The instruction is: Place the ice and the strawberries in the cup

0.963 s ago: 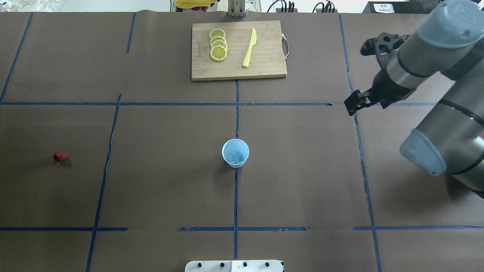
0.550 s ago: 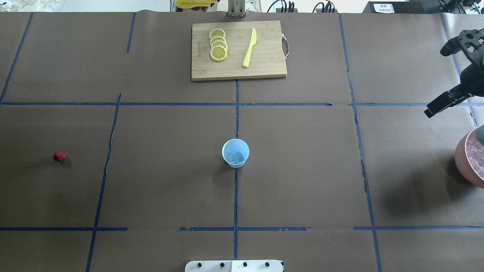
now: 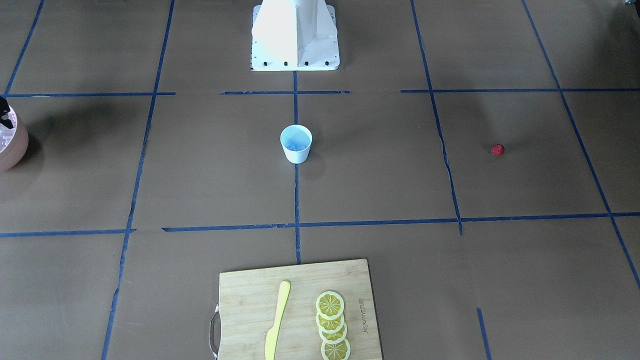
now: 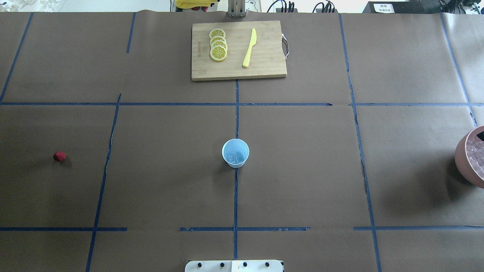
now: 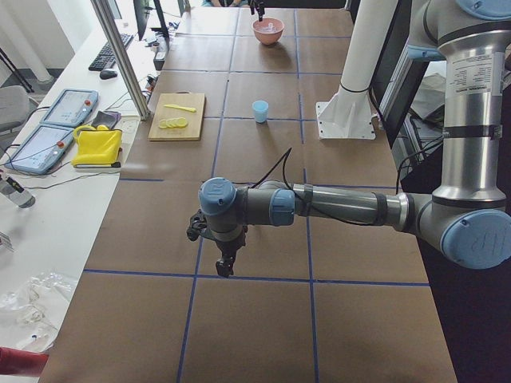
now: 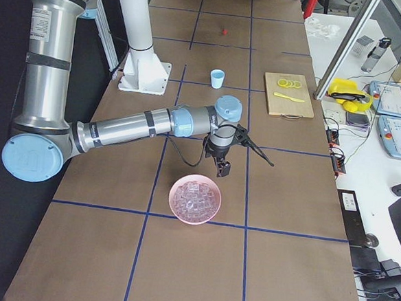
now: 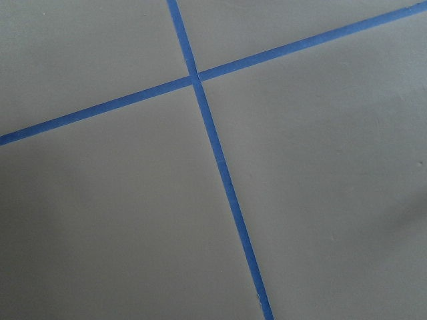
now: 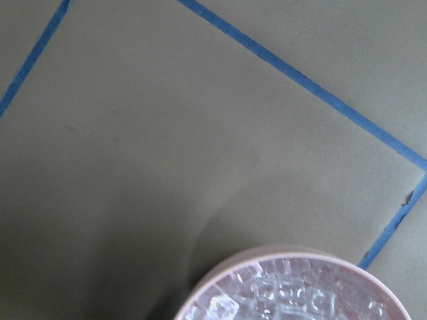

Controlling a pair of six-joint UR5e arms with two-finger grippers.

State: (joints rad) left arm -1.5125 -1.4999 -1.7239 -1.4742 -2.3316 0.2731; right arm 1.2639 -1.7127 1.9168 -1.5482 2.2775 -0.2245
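ice point(image 6: 194, 198): heaped in bowl point(image 4: 462, 160), some in cup point(image 3: 296, 155) mid-table; hard, slick, so pinch flat faces
strawberry point(image 4: 59, 156): alone, far left; light, bumpy, pinch across middle
right gripper point(image 6: 221, 167): near bowl rim, open/closed unreadable
left gripper point(image 5: 226, 263): over bare table, unreadable

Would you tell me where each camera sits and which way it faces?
Front-facing: across the table, steeply down on the cup; base at top.
Overhead: behind robot, forward and down; base at bottom edge.
Exterior left: table's end; left arm near.
Exterior right: opposite end; right arm near, by the bowl of ice.
Left wrist: down at taped table; no fingers.
Right wrist: down at the bowl; no fingers.
Shared: both top views show cup, strawberry.
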